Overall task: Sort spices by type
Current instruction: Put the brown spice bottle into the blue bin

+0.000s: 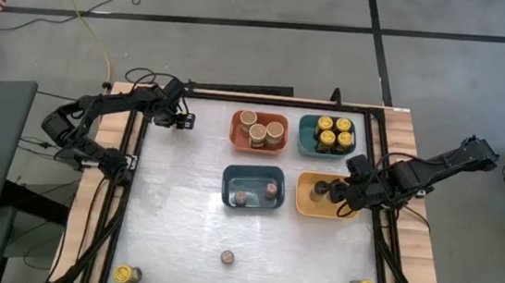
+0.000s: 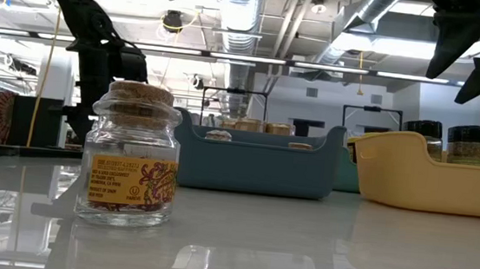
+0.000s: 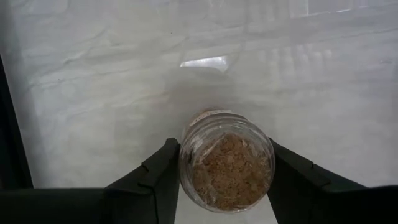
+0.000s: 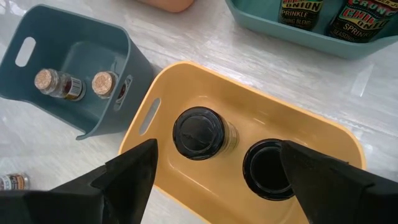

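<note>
White tabletop far-left corner: a spice jar (image 3: 227,163) is clamped by the left gripper (image 1: 183,119), best lifted straight and carried to its matching bin; right gripper (image 1: 340,195) is spread wide over the yellow bin (image 1: 302,207)

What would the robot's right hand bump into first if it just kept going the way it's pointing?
Probably the dark-lidded jars in the yellow bin. The right hand, fingers spread, points down into that bin, with the two jars roughly between its fingers. Which jar comes first is hard to judge.
</note>
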Motion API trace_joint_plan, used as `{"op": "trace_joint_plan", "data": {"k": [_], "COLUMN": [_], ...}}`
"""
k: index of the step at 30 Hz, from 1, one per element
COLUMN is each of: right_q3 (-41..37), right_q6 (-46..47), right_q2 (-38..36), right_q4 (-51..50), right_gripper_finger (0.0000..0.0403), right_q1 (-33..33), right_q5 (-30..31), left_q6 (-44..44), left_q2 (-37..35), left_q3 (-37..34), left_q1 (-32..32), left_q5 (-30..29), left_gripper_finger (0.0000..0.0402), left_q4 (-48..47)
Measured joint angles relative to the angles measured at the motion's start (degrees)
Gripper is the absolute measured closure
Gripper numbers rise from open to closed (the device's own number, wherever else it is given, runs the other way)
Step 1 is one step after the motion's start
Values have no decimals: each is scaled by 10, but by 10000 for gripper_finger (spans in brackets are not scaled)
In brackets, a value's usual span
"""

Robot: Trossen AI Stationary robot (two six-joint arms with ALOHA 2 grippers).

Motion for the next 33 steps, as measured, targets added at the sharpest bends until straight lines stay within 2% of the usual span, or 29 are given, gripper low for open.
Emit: {"op": "trace_joint_plan", "data": {"k": [10, 16, 25, 33], "right_q3": [0, 0, 0, 0], "right_q6": [0, 0, 0, -1], "right_q2": [0, 0, 0, 0], "right_q4": [0, 0, 0, 0], "right_gripper_finger": [38, 38, 38, 38], "right_q1": [0, 0, 0, 0], "right_q5": [0, 0, 0, 0], "left_q6": [-25, -39, -62, -123], "left_q2": [0, 0, 0, 0], "left_q3": [0, 22, 152, 289], "left_q1": [-35, -86, -214, -336], "left_q5": [0, 1, -45, -105], "left_gripper_finger": [217, 218, 218, 218], "left_q4": [-5, -28, -105, -156]}}
